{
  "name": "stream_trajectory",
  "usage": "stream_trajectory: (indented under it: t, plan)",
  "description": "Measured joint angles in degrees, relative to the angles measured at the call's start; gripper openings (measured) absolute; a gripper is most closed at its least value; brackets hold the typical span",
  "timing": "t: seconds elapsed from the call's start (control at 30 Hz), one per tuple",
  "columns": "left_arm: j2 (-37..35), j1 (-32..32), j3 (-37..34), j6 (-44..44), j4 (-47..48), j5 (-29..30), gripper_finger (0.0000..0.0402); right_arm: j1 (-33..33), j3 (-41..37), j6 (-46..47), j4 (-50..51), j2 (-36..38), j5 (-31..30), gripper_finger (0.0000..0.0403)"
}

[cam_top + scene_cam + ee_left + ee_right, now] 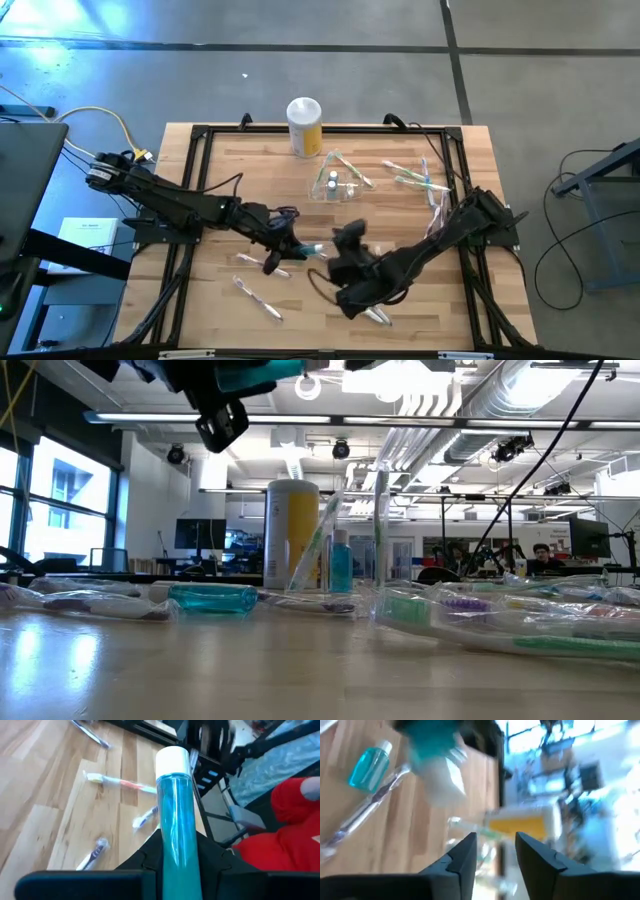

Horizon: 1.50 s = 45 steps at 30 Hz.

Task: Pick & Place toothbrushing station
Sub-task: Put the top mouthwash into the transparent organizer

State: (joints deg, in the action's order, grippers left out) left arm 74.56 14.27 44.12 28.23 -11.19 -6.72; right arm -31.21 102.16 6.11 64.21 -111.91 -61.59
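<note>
The toothbrushing station is a small clear holder standing at the table's far middle, with toothbrushes leaning out of it; it also shows in the low view. My left gripper hangs over the table's middle, shut on a blue tube with a white cap. My right gripper is open just right of it, nothing between its fingers. It faces the tube's cap end. My left gripper pinches the blue tube's body between its two fingers. The tube lies along the fingers, and its capped end sticks out ahead toward the table's right. The fingers come nearly level from the table's left. The tube is lifted clear of the table.
A yellow canister with a white lid stands at the far edge behind the station. Wrapped toothbrushes lie scattered near left, far right and near middle. A small blue bottle lies on the wood. Black rails frame the tabletop.
</note>
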Motion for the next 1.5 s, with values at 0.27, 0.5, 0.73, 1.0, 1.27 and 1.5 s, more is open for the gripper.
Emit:
stream_trajectory:
  t: [0.27, 0.5, 0.73, 1.0, 1.27, 1.5]
  plan:
    - [-0.04, -0.01, 0.02, -2.88, -0.34, 4.1, 0.0062, -1.65, 0.03, 40.46, 22.7, 4.87, 9.59, 0.0133]
    - [-0.04, -0.01, 0.02, -5.63, 1.24, 6.23, 0.0062, -6.2, -0.01, 47.24, 25.63, 4.86, 4.82, 0.0125]
    - [-0.04, 0.0, 0.02, -8.4, 1.3, 6.25, 0.0061, -10.54, -0.31, 56.04, 25.69, 4.86, -4.29, 0.0123]
    - [-0.04, 0.01, 0.02, -13.06, 1.32, 10.3, 0.0061, -10.47, -8.96, 76.0, 25.09, 7.75, -10.61, 0.0123]
    - [-0.06, 0.01, 0.02, -16.98, 0.75, 14.7, 0.0061, -8.92, -18.52, 82.17, 22.86, 11.89, -4.44, 0.0123]
    - [-0.07, 0.01, 0.02, -17.55, 0.79, 14.86, 0.0061, -3.31, -31.93, 83.84, 8.02, 16.07, 4.48, 0.0123]
